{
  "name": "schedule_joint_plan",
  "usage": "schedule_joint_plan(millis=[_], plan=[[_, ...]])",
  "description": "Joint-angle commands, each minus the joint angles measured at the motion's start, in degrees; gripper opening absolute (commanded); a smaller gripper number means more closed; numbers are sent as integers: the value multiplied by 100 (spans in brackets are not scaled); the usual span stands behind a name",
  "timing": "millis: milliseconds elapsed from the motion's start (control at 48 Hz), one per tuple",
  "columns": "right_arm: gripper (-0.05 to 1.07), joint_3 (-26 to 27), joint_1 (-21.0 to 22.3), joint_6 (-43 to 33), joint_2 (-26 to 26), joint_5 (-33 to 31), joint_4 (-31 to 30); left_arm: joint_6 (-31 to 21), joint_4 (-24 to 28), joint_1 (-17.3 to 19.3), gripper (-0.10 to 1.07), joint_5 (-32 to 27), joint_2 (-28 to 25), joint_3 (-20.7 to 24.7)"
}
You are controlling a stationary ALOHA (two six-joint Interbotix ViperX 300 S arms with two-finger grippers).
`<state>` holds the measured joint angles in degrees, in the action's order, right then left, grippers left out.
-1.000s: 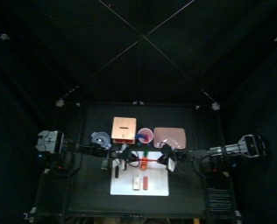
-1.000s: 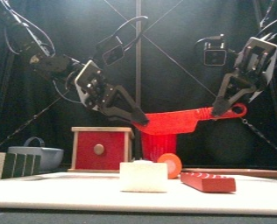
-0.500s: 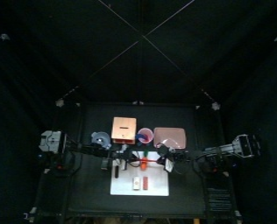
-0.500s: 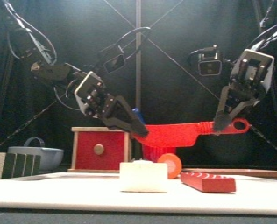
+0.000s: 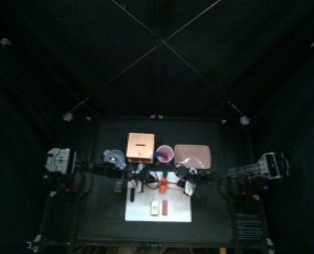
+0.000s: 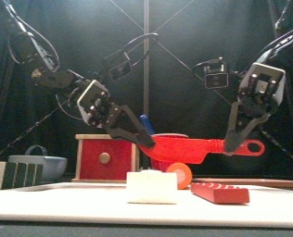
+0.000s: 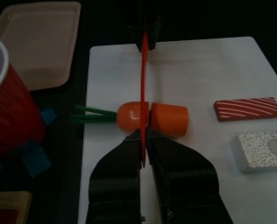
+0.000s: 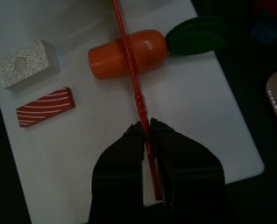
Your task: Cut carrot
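Black curtains close in a small black tabletop (image 5: 86, 223), seen from above with a white board (image 5: 160, 201) near its 6 o'clock edge. At 12 o'clock from the board stand a tan box (image 5: 141, 148) and, beside it at 3 o'clock, a pinkish dish (image 5: 192, 155). A red cup (image 7: 10, 101) stands off the board's edge in the left wrist view; a blue item stands inside the cup, and I cannot tell what, if anything, is inside the dish or the box.

The carrot (image 7: 154, 117) lies on the board's far half, a short orange piece with green leaves (image 7: 92, 113) at one end. Nearer the board's front edge lie a red striped block (image 7: 247, 108) and a white speckled block (image 7: 266, 149), apart from the carrot and from each other.

Both arms reach in over the board and meet at a red knife (image 6: 186, 145). The left gripper (image 7: 145, 149) has its jaws clenched on the thin red blade, which runs straight across the carrot's middle. The right gripper (image 8: 151, 144) likewise grasps the knife between pinched jaws, and its view shows the blade lying over the carrot. From the front, the knife hangs level between the two slanted arms, just above the carrot (image 6: 179, 174); whether blade and carrot touch cannot be told.
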<state>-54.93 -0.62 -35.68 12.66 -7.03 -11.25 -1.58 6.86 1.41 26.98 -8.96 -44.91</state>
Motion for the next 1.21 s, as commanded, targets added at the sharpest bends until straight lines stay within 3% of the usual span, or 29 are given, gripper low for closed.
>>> schedule_joint_plan(millis=[0,854,1188], plan=[[22,123,-18,-26,26,9,44,-9,-18,-18,43,35,35,53],[22,211,-185,-35,-185,-9,70,-9,-141,-35,43,-62,0,18],[22,316,-167,-35,-712,70,220,-18,-448,-53,43,9,-545,44]])
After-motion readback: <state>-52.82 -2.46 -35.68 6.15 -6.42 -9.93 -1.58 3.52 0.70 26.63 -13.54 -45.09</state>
